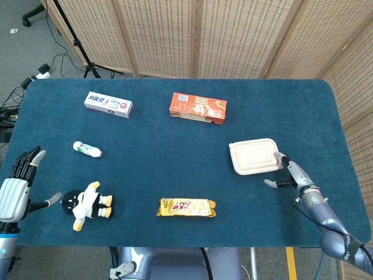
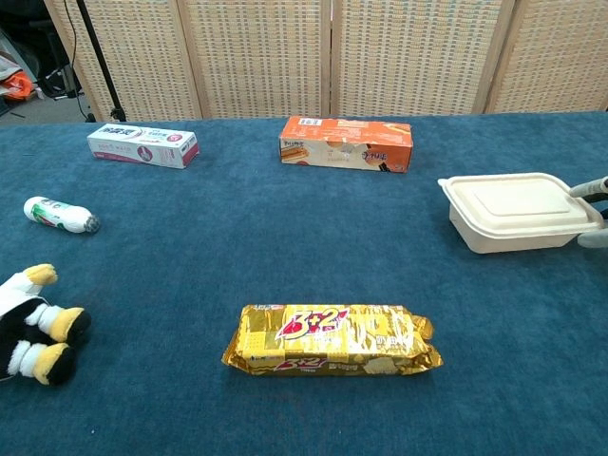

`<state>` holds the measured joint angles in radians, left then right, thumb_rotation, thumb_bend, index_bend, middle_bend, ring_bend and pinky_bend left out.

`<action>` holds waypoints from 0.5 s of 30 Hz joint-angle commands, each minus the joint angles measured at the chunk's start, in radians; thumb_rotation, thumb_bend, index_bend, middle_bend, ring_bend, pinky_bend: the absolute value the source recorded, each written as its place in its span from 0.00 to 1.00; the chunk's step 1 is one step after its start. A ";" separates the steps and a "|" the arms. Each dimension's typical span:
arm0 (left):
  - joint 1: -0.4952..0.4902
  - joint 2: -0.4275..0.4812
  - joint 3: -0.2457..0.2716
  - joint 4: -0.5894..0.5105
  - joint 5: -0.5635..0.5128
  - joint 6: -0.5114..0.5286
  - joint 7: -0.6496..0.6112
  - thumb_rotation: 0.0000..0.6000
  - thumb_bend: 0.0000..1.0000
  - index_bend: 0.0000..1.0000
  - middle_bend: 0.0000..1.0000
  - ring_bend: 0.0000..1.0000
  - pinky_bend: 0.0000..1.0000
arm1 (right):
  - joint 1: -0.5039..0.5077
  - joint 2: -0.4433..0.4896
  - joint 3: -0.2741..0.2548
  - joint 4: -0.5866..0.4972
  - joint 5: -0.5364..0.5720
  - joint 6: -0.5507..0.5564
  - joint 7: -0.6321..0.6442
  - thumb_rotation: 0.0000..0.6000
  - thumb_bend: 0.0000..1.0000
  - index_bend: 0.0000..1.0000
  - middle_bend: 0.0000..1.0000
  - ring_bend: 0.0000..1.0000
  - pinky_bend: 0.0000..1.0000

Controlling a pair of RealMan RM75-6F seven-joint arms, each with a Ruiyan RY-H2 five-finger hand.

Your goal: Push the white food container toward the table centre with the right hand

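The white food container [image 1: 253, 156] [image 2: 518, 209] lies lid-closed on the blue table, right of the middle. My right hand [image 1: 289, 174] [image 2: 594, 211] is just off its right end, fingers spread and holding nothing; whether a fingertip still touches the container I cannot tell. In the chest view only its fingertips show at the right edge. My left hand [image 1: 17, 182] hangs open off the table's front left corner, fingers apart, empty.
An orange box [image 1: 197, 108] [image 2: 346, 143] lies behind the container. A yellow snack packet [image 1: 186, 207] [image 2: 332, 339] sits front centre. At the left are a toothpaste box [image 1: 108, 104], a small white bottle [image 1: 87, 149] and a penguin plush [image 1: 88, 203].
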<state>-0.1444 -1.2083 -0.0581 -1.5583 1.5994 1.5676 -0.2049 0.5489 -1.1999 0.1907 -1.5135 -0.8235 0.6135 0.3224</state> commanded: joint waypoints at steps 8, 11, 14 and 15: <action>-0.001 0.005 -0.001 0.000 -0.005 -0.004 -0.010 1.00 0.10 0.00 0.00 0.00 0.03 | 0.008 -0.015 -0.013 -0.034 0.025 0.032 -0.051 1.00 0.26 0.02 0.00 0.00 0.04; -0.001 0.006 -0.001 -0.002 -0.005 -0.003 -0.011 1.00 0.10 0.00 0.00 0.00 0.03 | 0.010 -0.010 -0.011 -0.054 0.027 0.048 -0.066 1.00 0.26 0.02 0.00 0.00 0.04; 0.000 0.006 0.000 -0.003 -0.004 -0.003 -0.011 1.00 0.10 0.00 0.00 0.00 0.03 | 0.011 -0.005 -0.009 -0.068 0.033 0.054 -0.073 1.00 0.26 0.02 0.00 0.00 0.04; 0.000 0.006 0.000 -0.003 -0.004 -0.003 -0.011 1.00 0.10 0.00 0.00 0.00 0.03 | 0.012 -0.004 -0.009 -0.071 0.035 0.056 -0.076 1.00 0.26 0.02 0.00 0.00 0.04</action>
<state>-0.1448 -1.2019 -0.0580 -1.5618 1.5959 1.5648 -0.2158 0.5602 -1.2048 0.1817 -1.5835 -0.7898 0.6680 0.2477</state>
